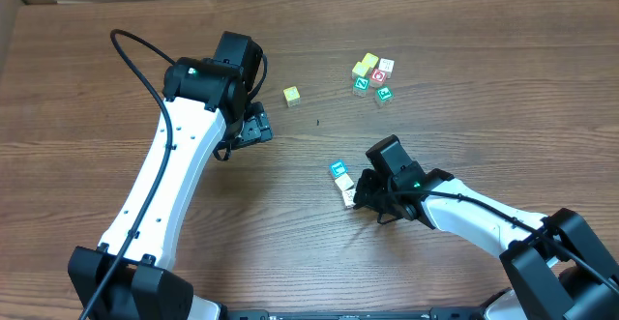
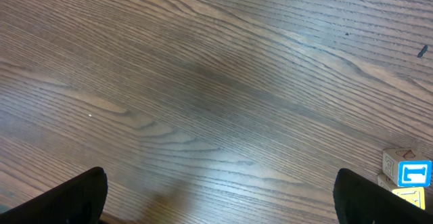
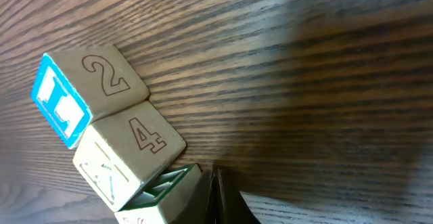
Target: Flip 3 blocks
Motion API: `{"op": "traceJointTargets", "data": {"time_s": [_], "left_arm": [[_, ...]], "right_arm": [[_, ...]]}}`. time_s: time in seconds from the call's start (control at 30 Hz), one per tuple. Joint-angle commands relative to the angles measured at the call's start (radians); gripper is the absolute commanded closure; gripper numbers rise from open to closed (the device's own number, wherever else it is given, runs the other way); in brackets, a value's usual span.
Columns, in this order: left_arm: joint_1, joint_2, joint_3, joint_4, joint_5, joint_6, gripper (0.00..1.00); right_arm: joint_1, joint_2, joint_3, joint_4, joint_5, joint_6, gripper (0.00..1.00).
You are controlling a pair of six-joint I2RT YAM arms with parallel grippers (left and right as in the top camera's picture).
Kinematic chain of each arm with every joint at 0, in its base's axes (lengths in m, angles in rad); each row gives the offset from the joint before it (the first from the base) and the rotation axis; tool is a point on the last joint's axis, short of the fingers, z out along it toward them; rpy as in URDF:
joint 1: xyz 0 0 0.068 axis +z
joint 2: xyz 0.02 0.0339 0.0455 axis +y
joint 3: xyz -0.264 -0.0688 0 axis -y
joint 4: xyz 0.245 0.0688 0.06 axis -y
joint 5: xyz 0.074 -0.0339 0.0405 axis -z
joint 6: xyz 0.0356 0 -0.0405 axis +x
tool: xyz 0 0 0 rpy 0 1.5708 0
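Overhead, the right gripper's (image 1: 365, 194) tips show beside the third block. The right wrist view shows its fingers (image 3: 223, 200) pressed together with nothing between them, just beside the last of the three blocks (image 1: 344, 183). That third block (image 3: 159, 197) is cut off by the lower frame edge; a green-edged face and a cream side show and the face's print is unreadable. Teal-faced block (image 3: 88, 88): cream wood, outlined 2, teal face visible from overhead. Block marked 4 (image 3: 135, 149) touches it and has a faint yellowish pattern on one side. The three touch in a short row on the table (image 1: 464, 117), running diagonally from the teal end toward the right gripper. Left gripper (image 1: 253, 127) is wide open, well apart from them, holding nothing.
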Motion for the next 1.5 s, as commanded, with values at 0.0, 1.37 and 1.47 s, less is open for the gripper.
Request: {"op": "traceJointTargets", "data": {"time_s": [0.0, 1.37, 1.47], "left_arm": [[-0.005, 0.009, -0.004, 0.002, -0.021, -0.013, 0.00], [-0.005, 0.009, -0.004, 0.002, -0.021, -0.013, 0.00], [-0.005, 0.009, -0.004, 0.002, -0.021, -0.013, 0.01]], "right_arm": [[0.002, 0.003, -0.009, 0.002, -0.006, 0.037, 0.96], [-0.010, 0.003, -0.009, 0.144, 0.061, -0.145, 0.96], [-0.010, 0.003, -0.009, 0.140, 0.039, -0.145, 0.96]]}}
